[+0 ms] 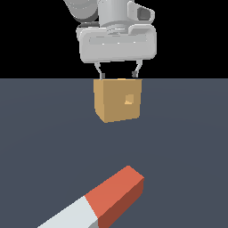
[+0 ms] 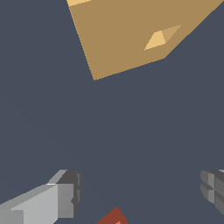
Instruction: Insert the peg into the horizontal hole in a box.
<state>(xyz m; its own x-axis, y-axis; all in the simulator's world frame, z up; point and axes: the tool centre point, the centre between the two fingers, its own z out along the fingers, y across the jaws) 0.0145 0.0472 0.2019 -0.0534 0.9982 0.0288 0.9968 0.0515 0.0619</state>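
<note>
Pre-grasp: gripper spread, empty, hovering by box; peg lies apart, needs descent over it.

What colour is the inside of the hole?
Light tan, paler than the box around the hole; clearest in the wrist view.

Wrist cam's got the tan box with its little square hole facing us. Gripper fingers are spread wide with nothing between them, and a red corner of the peg peeks in near them.
</note>
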